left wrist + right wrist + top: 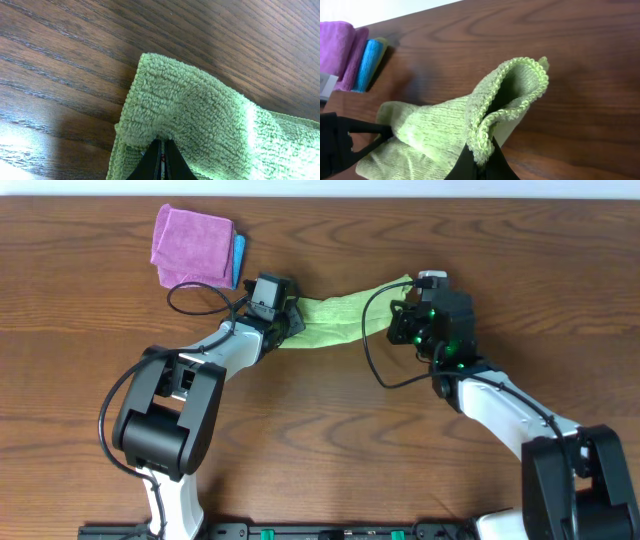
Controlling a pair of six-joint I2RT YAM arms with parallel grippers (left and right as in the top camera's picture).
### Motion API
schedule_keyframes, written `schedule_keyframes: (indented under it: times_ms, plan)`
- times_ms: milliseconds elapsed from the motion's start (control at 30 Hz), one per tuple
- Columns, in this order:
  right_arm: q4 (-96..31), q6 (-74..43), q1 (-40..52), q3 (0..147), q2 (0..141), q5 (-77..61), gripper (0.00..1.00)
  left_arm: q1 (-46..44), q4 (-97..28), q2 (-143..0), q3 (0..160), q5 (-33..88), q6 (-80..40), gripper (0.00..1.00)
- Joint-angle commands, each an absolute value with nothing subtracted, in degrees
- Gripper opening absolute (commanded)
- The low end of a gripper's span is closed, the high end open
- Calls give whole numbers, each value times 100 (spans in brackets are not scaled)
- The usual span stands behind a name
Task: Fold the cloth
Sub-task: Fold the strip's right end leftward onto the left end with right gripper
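Left gripper (161, 151): jaws closed to a thin pinch on the near hem of the cloth (338, 314), just inside one rounded corner. The pile bunches up around the tips, and that corner sits low over the wood.

Right gripper (479, 156): also pinched shut, on the other end. The hem is doubled over itself there, and a loose loop of edge stands up above the tips, clear of the table (520, 250).

The cloth hangs as a narrow, sagging band between the two grippers. It lies near the middle of the table's far edge, running slightly up toward the far right.

A purple cloth (190, 242) and a blue cloth (238, 260) are stacked on the far side, left of centre, close beside the left gripper.

Judgement: a fold is in hand, with both ends held.
- Hold both pinches firm and keep the ends level, with enough pull to take out the sag without stretching the cloth.
- The right end looks rolled, so it should be laid out flat or the crease will come out crooked.
- Carry the held edge over evenly, line up the hems, then lower.
- Open the jaws only once the cloth rests flat.
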State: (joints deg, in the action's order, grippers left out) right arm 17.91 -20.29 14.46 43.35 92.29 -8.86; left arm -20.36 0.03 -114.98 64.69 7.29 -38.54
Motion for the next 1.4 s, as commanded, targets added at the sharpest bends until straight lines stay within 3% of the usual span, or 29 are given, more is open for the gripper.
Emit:
schedule_keyframes:
  times_ms: [0,767,1367]
  plan:
    - [1774,-1894,1710,4471,9129,-862,1,-2016,-213,-11664,6445,753,-3728,6]
    - [1234,-1376,2410,4921,9142,-600,1,-1970,-642,-10722,6543,642,-3306,6]
    - [670,-1068,2908,5916,9935,-600,1,-980,-1678,-9688,6543,294,-2923,6]
